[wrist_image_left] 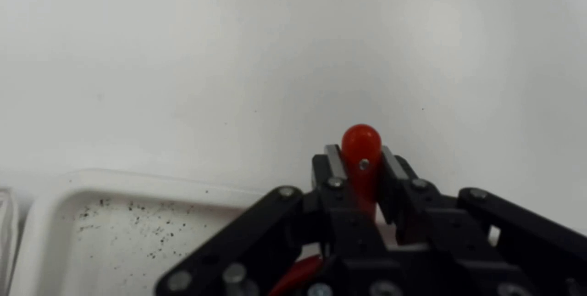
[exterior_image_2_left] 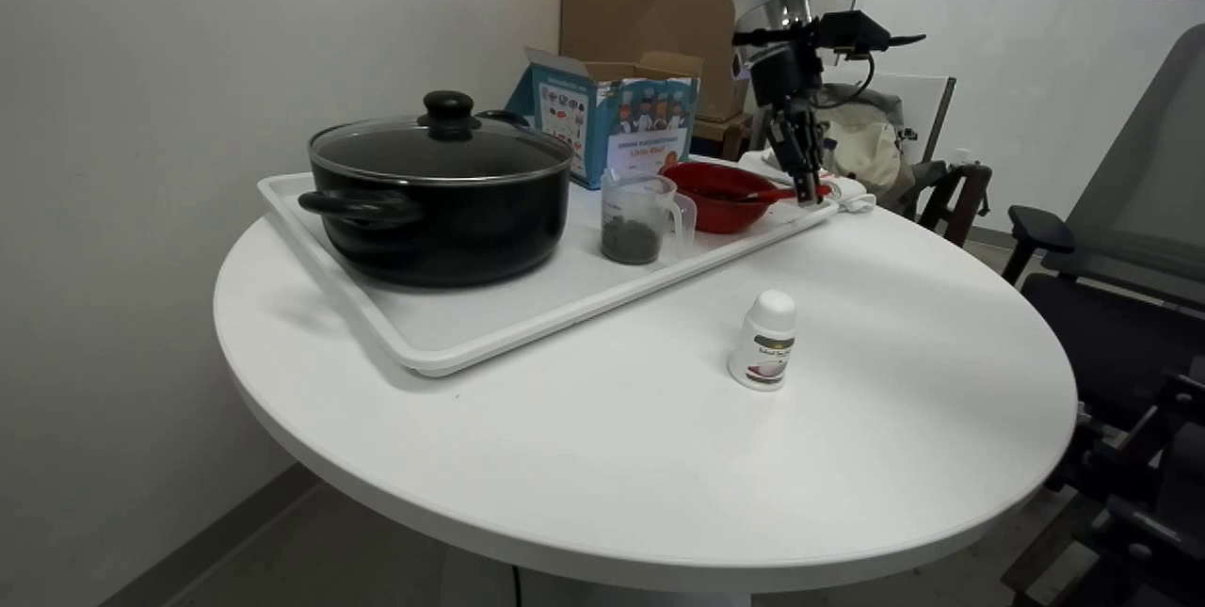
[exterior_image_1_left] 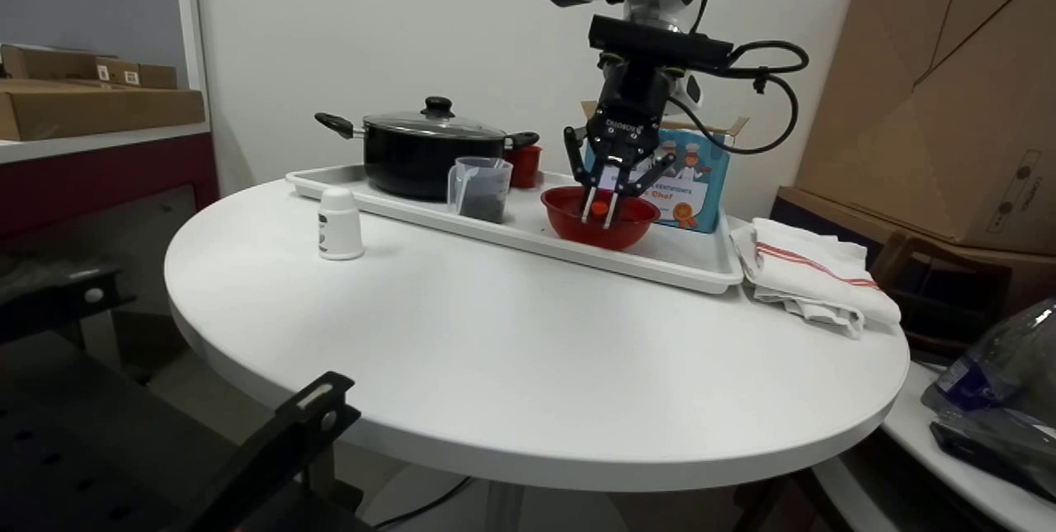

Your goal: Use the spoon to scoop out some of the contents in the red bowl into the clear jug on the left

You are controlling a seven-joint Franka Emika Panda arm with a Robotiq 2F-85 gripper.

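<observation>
The red bowl (exterior_image_1_left: 634, 228) sits on the white tray (exterior_image_1_left: 676, 270); it also shows in an exterior view (exterior_image_2_left: 723, 215) with dark contents. The spoon's red handle (exterior_image_2_left: 778, 195) reaches over the bowl's rim; its head is hidden inside. My gripper (exterior_image_1_left: 599, 212) points down at the bowl's near side. In the wrist view its fingers (wrist_image_left: 361, 153) press on both sides of the spoon handle (wrist_image_left: 362, 142). A red sliver of the bowl (wrist_image_left: 298, 274) shows below them. The clear jug (exterior_image_1_left: 487, 185) stands upright on the tray, left of the bowl, with dark contents low inside (exterior_image_2_left: 629, 238).
A black lidded pot (exterior_image_2_left: 442, 221) stands on the tray beyond the jug, with a red cup (exterior_image_1_left: 525, 165) behind it. A blue box (exterior_image_1_left: 697, 177) stands behind the bowl. A white bottle (exterior_image_1_left: 340, 225) and a folded towel (exterior_image_1_left: 813, 268) lie off the tray. Dark crumbs dot the tray (wrist_image_left: 137, 241).
</observation>
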